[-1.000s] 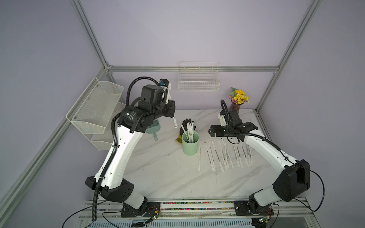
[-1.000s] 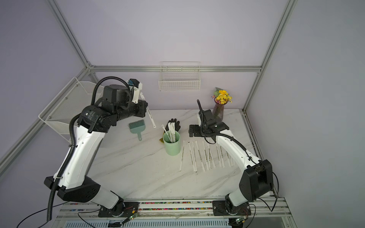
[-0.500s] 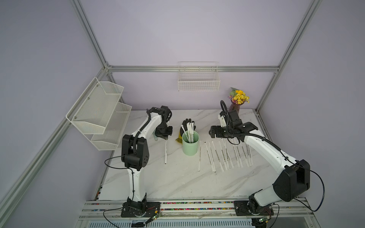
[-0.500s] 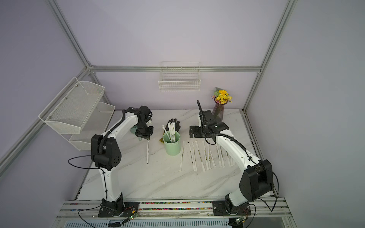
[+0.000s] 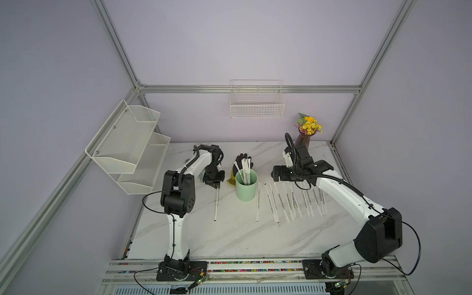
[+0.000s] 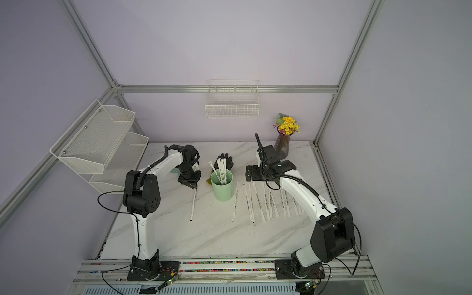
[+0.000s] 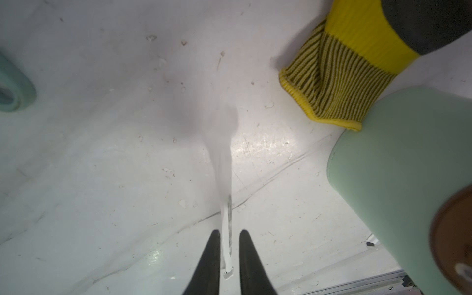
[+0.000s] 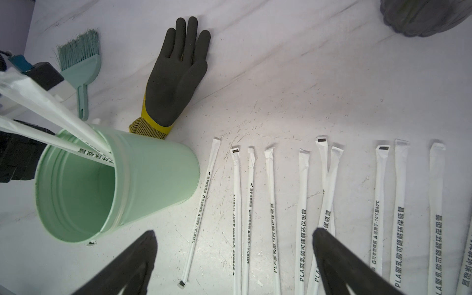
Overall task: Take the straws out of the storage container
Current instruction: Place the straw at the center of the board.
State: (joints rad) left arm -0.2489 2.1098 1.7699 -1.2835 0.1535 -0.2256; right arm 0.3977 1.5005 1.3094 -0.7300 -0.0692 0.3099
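The storage container point(image 5: 245, 190) is a mint-green cup standing mid-table, with a few straws point(image 5: 245, 171) leaning inside it. Several more straws point(image 5: 293, 201) lie in a row to its right. One straw point(image 5: 216, 204) lies alone to its left. My left gripper point(image 5: 215, 186) points down at that straw's far end. In the left wrist view the straw point(image 7: 226, 229) sits between the jaws, which stand slightly parted with a gap beside it. My right gripper point(image 5: 274, 176) hovers wide open over the far ends of the row, empty point(image 8: 233, 233).
A black and yellow glove point(image 5: 242, 161) lies just behind the cup. A teal brush point(image 8: 80, 63) lies behind my left gripper. A vase of flowers point(image 5: 305, 135) stands at the back right. A mesh rack point(image 5: 127, 148) hangs on the left wall and a wire basket point(image 5: 256, 107) on the back wall.
My left arm came down from high above the table to the marble left of the cup, laying its straw flat. Its jaws have parted a little. The right arm has not moved.
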